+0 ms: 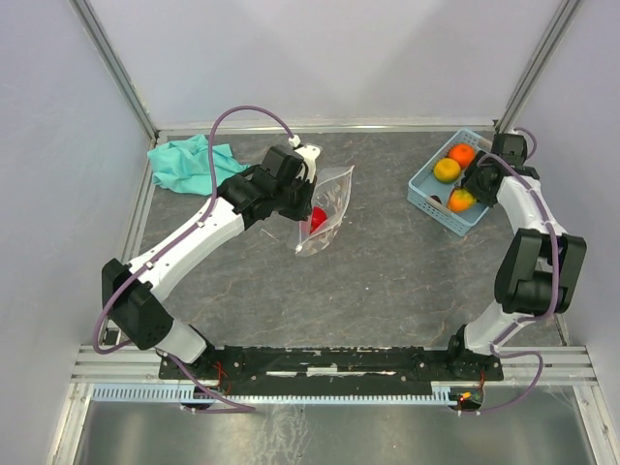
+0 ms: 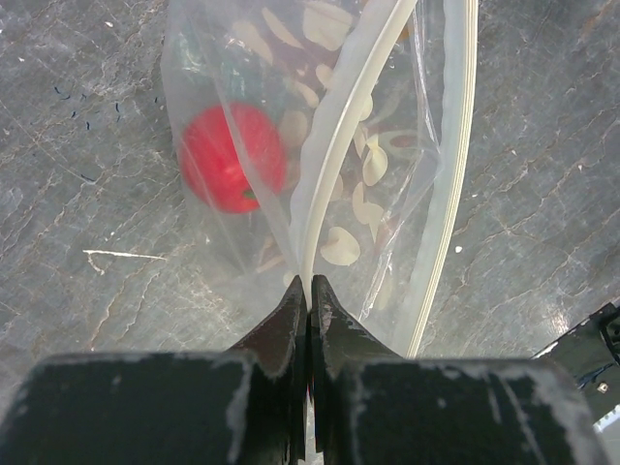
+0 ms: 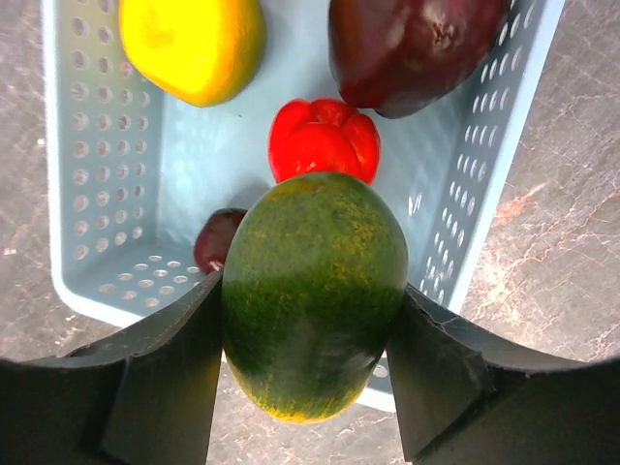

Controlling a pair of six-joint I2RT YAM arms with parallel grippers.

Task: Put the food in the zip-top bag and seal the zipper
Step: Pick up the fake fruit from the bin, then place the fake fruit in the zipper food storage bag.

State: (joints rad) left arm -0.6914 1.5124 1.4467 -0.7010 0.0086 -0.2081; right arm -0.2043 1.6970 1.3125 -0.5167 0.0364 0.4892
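The left gripper [image 2: 310, 288] is clenched on the middle of 1 strip of the zipper [image 2: 334, 165], its 2 fingers pressed together with the whitish strip rising straight from between them. The bag [image 1: 332, 199] lies on the table [image 1: 387, 281] about midway between the left and right edges and nearer the far edge than the near one, with the left arm reaching out to its left side. Its mouth gapes: the pinched strip and the other strip stand wide apart near the fingers and draw together toward the far end in the left wrist view. 1 red fruit [image 2: 231, 158] sits inside the bag, against the clear dotted film left of the pinched strip. The right gripper [image 3: 310, 288] is grasping a green fruit [image 3: 312, 242], mottled yellow at its lower end, with 1 finger flat on each side. It hangs over the near wall of the basket [image 3: 97, 194], which stands by the far right corner of the table. In the basket lie a yellow fruit [image 3: 194, 44], a big maroon fruit [image 3: 412, 48], a red lobed fruit [image 3: 325, 140] and a small dark fruit [image 3: 218, 237] partly hidden behind the held one. An orange fruit [image 1: 462, 153] shows at the basket's far end in the top view. A teal cloth [image 1: 189, 160] lies crumpled by the far left corner.
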